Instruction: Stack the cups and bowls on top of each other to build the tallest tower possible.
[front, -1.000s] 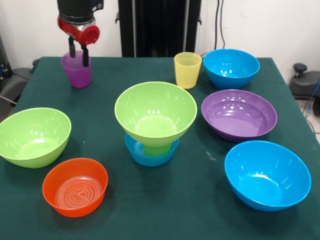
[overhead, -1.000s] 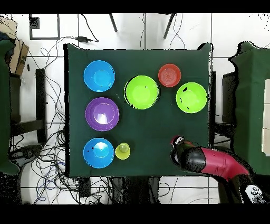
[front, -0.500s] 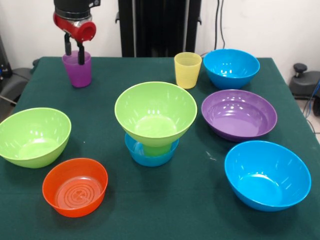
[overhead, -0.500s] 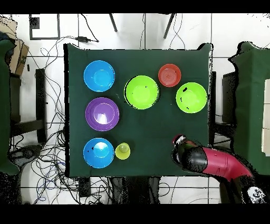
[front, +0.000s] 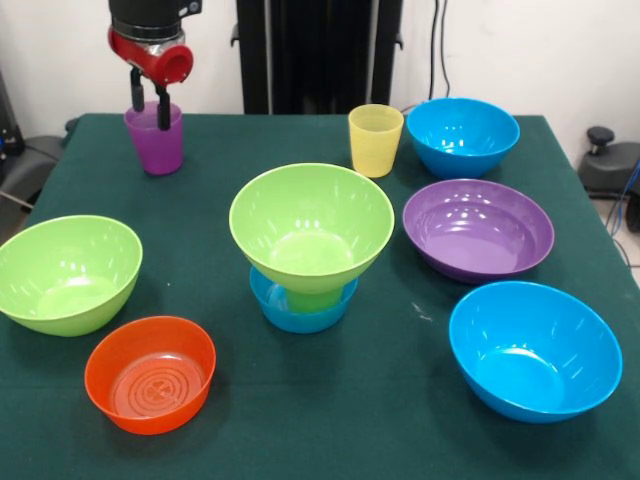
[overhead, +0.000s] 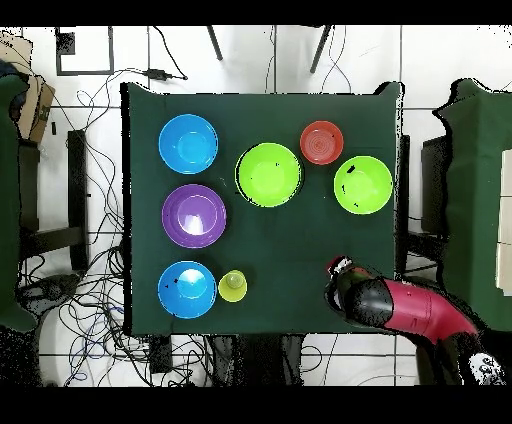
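Observation:
The tower stands mid-table: a small blue bowl (front: 303, 308), a green cup (front: 312, 299) upside down in it, and a lime green bowl (front: 311, 225) (overhead: 268, 174) on top. A purple cup (front: 155, 142) stands upright at the far left corner. My gripper (front: 149, 112) hangs right over its mouth, open, with a clear gap between the fingers. One fingertip (front: 161, 118) dips at the rim. In the overhead view the arm (overhead: 400, 310) hides the purple cup. A yellow cup (front: 375, 139) (overhead: 233, 286) stands at the back centre.
Loose bowls ring the tower: lime green (front: 65, 272) (overhead: 363, 185), orange (front: 150, 372) (overhead: 322, 142), wide purple (front: 478, 228) (overhead: 194, 215), a blue one at the near right (front: 534, 348) (overhead: 188, 143) and another blue one at the back right (front: 462, 135) (overhead: 187, 288).
The gripper stayed about where it was, at the mouth of the purple cup. The cup stayed on the table.

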